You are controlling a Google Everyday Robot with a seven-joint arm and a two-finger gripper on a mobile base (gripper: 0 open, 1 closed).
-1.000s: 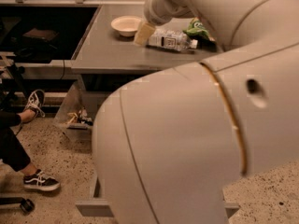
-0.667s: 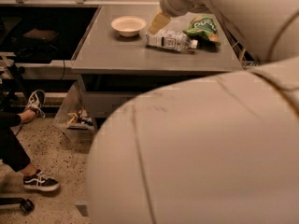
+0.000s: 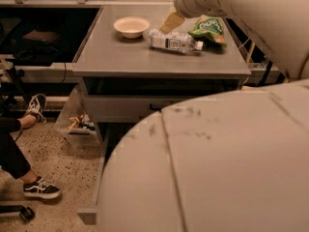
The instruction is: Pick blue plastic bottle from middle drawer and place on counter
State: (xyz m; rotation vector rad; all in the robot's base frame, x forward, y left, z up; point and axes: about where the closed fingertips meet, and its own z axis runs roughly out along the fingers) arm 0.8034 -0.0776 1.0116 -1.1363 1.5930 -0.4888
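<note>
The blue plastic bottle (image 3: 173, 41) lies on its side on the grey counter (image 3: 120, 57), white cap to the right, between a bowl and a green bag. My gripper (image 3: 172, 21) hangs just above and behind the bottle's middle, at the end of the big white arm (image 3: 231, 4) that comes in from the upper right. The bottle rests on the counter by itself. The middle drawer (image 3: 94, 197) is pulled out low down; only its left wall and front corner show, the rest is hidden behind my arm.
A white bowl (image 3: 131, 26) sits left of the bottle and a green snack bag (image 3: 208, 29) right of it. The shallow upper drawer front (image 3: 120, 108) shows a dark handle. A seated person's leg and sneakers (image 3: 41, 188) are at the left, beside a clear floor bin (image 3: 77, 124).
The gripper has shifted right and slightly up, from the bottle's left end to above its middle. The bottle stays lying on the counter. The arm's bulk now fills the lower right.
</note>
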